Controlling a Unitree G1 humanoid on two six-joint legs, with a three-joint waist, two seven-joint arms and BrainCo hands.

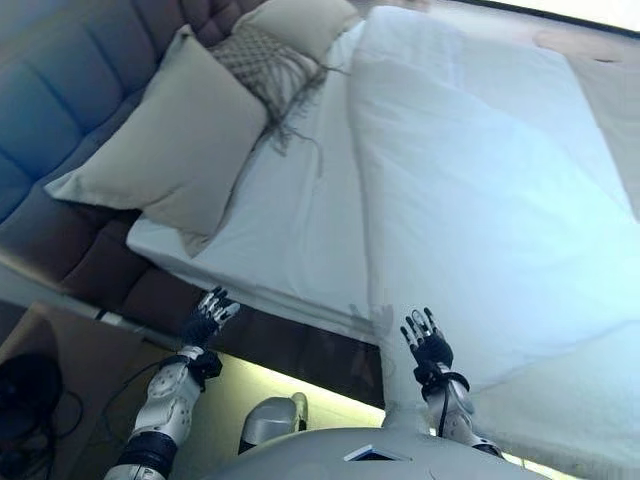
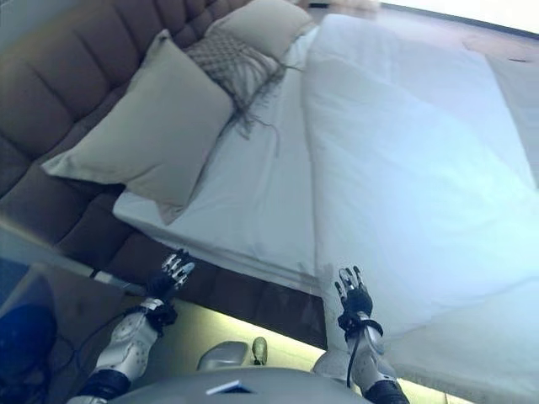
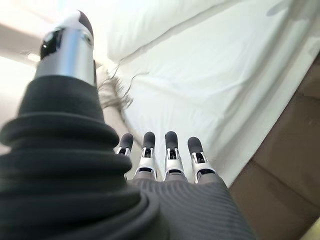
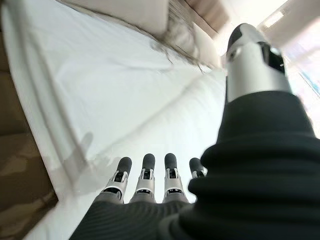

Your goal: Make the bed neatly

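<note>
**Two empty hands at the near side of the bed**

Closest of all are the two robot hands. The left hand (image 1: 207,318) is up in front of the dark brown side of the bed frame (image 1: 300,350), just off the edge of the mattress. Its fingers (image 3: 170,152) are straight and spread a little, and they hold nothing. The right hand (image 1: 428,345) is over the near edge of the white puffy duvet (image 1: 480,200). Its fingers (image 4: 145,177) are straight too, and they hold nothing.

The duvet covers the right part of the bed and hangs over the near edge. To its left, the flat white sheet (image 1: 300,210) is bare, from the duvet's edge up to the pillows.

Farther back, a big cream square pillow (image 1: 165,150) leans on the brown padded headboard (image 1: 60,110). Behind it lies a small grey-and-cream patterned cushion with stringy fringes (image 1: 265,65). Farthest away is another cream pillow (image 1: 300,22), touching the cushion.
</note>
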